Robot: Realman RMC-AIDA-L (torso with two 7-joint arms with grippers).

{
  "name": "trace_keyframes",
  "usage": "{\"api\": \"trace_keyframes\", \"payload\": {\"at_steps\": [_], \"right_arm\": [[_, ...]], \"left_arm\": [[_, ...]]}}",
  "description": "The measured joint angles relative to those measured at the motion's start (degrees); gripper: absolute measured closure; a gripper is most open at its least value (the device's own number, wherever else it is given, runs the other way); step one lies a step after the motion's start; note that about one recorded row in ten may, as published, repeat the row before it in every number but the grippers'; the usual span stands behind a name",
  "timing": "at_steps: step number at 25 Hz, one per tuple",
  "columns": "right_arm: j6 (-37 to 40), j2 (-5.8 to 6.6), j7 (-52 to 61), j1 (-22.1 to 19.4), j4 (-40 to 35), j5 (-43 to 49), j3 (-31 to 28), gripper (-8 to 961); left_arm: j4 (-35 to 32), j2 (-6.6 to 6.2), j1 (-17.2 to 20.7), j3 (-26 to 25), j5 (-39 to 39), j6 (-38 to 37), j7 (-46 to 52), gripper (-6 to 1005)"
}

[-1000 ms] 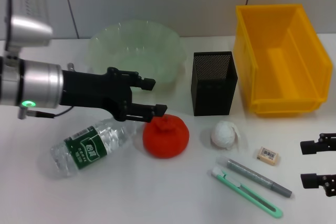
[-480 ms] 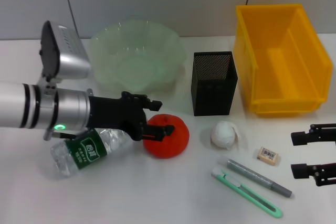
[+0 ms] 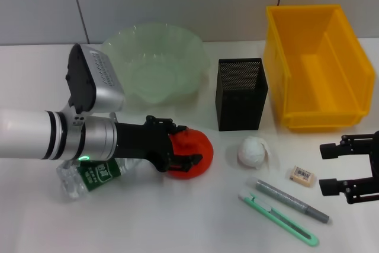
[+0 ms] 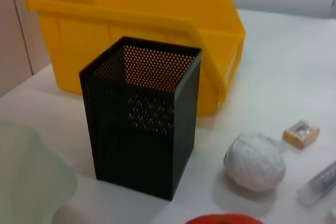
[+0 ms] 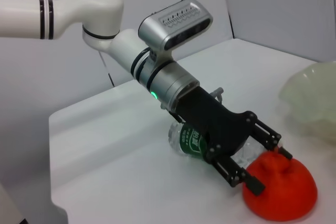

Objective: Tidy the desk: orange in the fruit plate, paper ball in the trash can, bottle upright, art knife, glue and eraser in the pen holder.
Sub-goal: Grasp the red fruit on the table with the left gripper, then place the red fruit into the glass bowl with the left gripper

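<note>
Beside bottle: left gripper fingers spread, straddling orange, not clenched; right gripper released.

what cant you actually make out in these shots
- Water bottle: head view, the left arm covers most of it, so its cap end is hidden.
- Orange: head view, the left tool straddles it; contact cannot be told. In the left wrist view only a sliver shows at the edge.
- Eraser: label print too small to read.
- Right tool: cut off by the head view's edge.
</note>
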State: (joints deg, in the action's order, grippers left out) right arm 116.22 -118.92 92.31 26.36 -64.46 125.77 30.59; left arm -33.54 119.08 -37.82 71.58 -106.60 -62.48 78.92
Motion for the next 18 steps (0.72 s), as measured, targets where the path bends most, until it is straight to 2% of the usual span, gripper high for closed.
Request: {"api": "trace_keyframes", "payload": {"at_steps": [11,18], "right_arm": [[-2.9,-0.09,-0.2,0.4,1.3,-0.2,1.7,235],[-3.0,-0.09,-0.1,0.7,1.4,-0.4,2.2,238]], "left_arm": [[0.9,-0.23,0.8,0.5,4.5,2.2,0.0,374],[0.0,-0.41,1.9,0.1,5.2,-0.1,1.3,603]]}}
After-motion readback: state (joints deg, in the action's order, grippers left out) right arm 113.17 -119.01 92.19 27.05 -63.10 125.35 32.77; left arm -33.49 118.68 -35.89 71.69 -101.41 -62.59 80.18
